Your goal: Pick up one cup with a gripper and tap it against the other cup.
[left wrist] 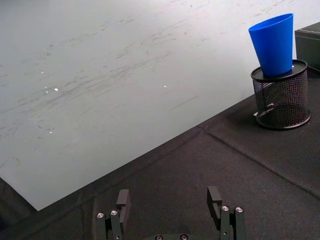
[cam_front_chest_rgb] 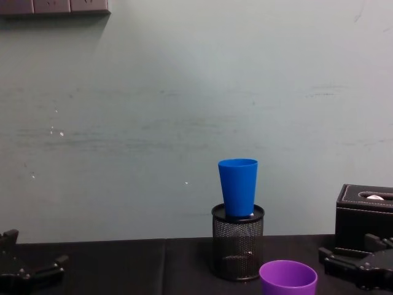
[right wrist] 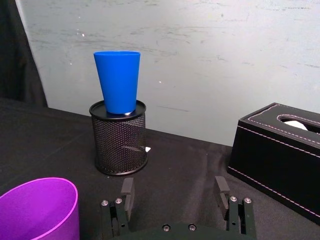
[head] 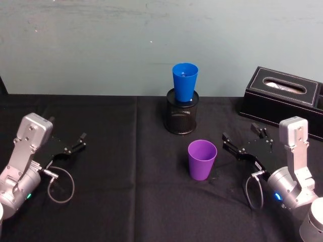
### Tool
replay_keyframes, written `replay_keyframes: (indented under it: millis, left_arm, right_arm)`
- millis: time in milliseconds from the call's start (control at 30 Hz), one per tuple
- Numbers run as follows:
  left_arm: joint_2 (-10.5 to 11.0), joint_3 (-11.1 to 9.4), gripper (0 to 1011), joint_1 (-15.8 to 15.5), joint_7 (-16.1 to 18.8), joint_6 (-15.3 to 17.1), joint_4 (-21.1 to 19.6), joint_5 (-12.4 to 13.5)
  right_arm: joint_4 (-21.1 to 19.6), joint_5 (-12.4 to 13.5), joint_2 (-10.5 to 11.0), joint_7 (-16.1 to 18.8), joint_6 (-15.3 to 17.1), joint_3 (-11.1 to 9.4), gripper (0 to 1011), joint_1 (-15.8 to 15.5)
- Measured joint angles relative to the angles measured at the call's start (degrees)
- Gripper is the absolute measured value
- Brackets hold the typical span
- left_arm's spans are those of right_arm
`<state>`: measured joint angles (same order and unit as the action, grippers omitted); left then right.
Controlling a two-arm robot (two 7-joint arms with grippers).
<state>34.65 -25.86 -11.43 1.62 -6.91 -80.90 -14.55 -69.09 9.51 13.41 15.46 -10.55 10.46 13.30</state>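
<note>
Atop the black mesh pen holder (head: 180, 118) the blue cup (head: 184, 81) is seated upright. Nearer than the holder the purple cup (head: 202, 160) is stood; just beside it the right gripper (head: 245, 141) is spread, empty. Well left of the holder the left gripper (head: 73, 144) is parked, likewise spread.

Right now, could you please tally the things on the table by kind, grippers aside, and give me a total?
Cups: 2, the purple cup standing on the cloth and the blue cup sitting on top of the holder.
Mesh pen holders: 1, black.
Tissue boxes: 1, black, at the right.
Total: 4.
</note>
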Motion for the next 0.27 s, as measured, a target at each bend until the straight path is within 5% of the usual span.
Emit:
replay_keyframes:
  millis: [267]
  left_arm:
    - [0.0, 0.0, 1011, 0.0, 0.0, 0.0, 0.0, 0.0]
  right_arm:
    - [0.0, 0.0, 0.0, 0.0, 0.0, 0.0, 1003, 0.0]
